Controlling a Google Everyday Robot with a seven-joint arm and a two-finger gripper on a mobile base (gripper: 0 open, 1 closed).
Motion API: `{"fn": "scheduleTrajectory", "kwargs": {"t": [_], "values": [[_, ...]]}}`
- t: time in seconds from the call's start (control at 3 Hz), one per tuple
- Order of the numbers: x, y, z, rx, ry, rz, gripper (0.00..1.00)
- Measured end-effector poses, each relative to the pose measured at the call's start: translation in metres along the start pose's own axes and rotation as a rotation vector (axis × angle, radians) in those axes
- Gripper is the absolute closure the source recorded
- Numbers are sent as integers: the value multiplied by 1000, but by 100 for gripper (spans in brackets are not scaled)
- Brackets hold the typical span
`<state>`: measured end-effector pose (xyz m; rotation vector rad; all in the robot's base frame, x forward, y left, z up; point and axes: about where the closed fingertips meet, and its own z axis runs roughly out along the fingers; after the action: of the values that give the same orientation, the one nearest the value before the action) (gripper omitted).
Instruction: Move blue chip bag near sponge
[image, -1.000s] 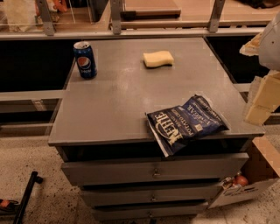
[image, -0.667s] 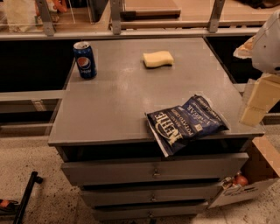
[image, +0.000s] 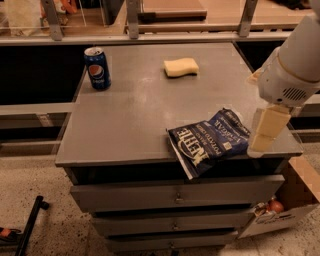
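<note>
Just beside blue chip bag (image: 212, 141), the gripper (image: 265, 134)

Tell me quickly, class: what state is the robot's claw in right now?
Claw: open or closed cannot be told; it hangs at the right edge of the table, just right of the bag.

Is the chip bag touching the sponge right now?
Apart. The camera view shows bare tabletop between the chip bag and the sponge; the gripper hangs just right of the bag.
</note>
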<state>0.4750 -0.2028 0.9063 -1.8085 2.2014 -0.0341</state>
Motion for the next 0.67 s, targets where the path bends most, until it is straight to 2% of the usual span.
{"fn": "scheduleTrajectory", "kwargs": {"t": [0.33, 0.67], "values": [[-3, -5, 38, -13, -20, -1, 0], [-7, -6, 68, -37, -51, 20, 18]]}}
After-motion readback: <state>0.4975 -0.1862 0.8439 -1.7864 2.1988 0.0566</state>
